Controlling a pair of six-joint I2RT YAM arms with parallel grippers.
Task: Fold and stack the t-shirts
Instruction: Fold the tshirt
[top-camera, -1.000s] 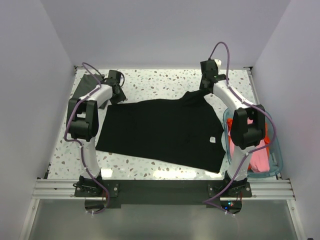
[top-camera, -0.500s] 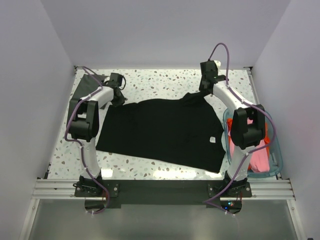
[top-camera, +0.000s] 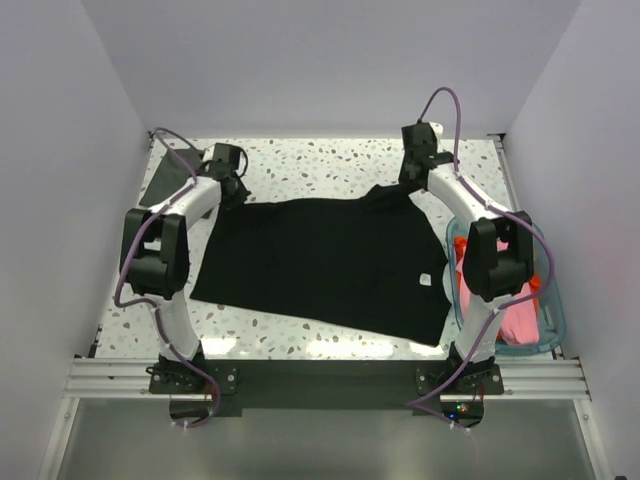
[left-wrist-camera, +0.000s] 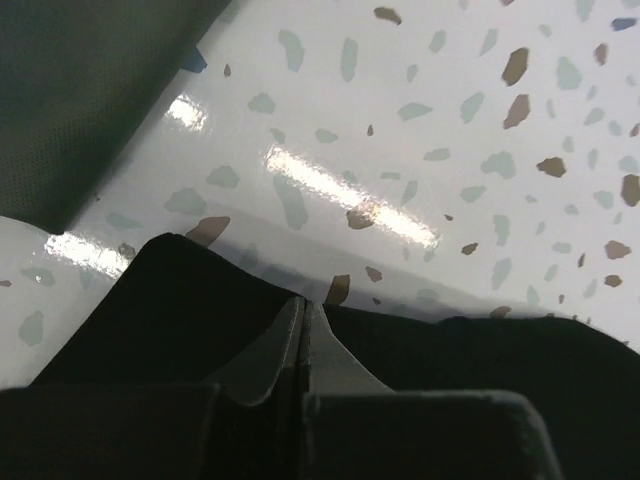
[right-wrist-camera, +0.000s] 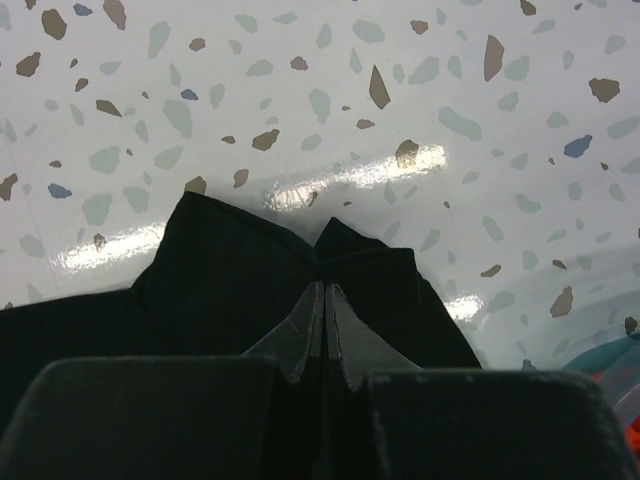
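A large black t-shirt (top-camera: 320, 265) lies spread flat on the speckled table, with a small white tag (top-camera: 425, 279) near its right side. My left gripper (top-camera: 236, 190) is shut on the shirt's far left edge; in the left wrist view (left-wrist-camera: 303, 300) its fingers pinch the black cloth (left-wrist-camera: 170, 300). My right gripper (top-camera: 404, 186) is shut on the bunched far right corner; in the right wrist view (right-wrist-camera: 323, 286) its fingers close on the black cloth (right-wrist-camera: 230, 265). A dark grey shirt (top-camera: 165, 176) lies at the far left and also shows in the left wrist view (left-wrist-camera: 80, 90). Pink and orange shirts (top-camera: 512, 318) lie in a bin.
A clear blue bin (top-camera: 556, 312) stands at the right edge of the table beside the right arm; its rim shows in the right wrist view (right-wrist-camera: 612, 362). White walls close in the table on the left, back and right.
My left arm's elbow has swung out to the left and its gripper has shifted slightly left, still on the shirt edge. The right arm has barely moved.
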